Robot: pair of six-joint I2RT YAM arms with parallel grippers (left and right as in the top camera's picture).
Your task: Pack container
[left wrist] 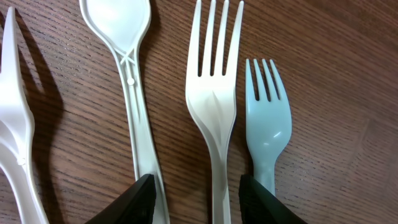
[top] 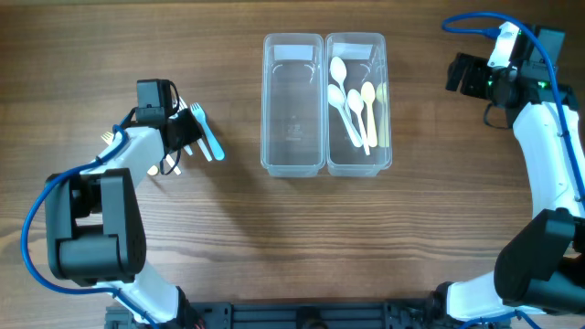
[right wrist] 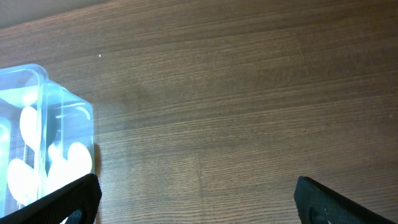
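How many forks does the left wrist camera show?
2: a white fork at centre, a blue fork right of it. The cut-off white piece at left may be a third.

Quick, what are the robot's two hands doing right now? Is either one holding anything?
Left gripper: open, one finger on each side of the white fork, not squeezing it.
Right gripper: open, holding nothing.

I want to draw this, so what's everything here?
container: one, clear, two tubs, table middle.
spoons: about four, white and cream, right tub.
white fork: one, white, table's left side.
blue fork: one, pale blue, beside white fork.
white spoon: one, white, left of white fork.
white piece: one, wrist view's left edge, kind unclear.
table: one, brown wood.
left gripper: one, black, open, straddling white fork's handle.
right gripper: one, black, open, right of container.
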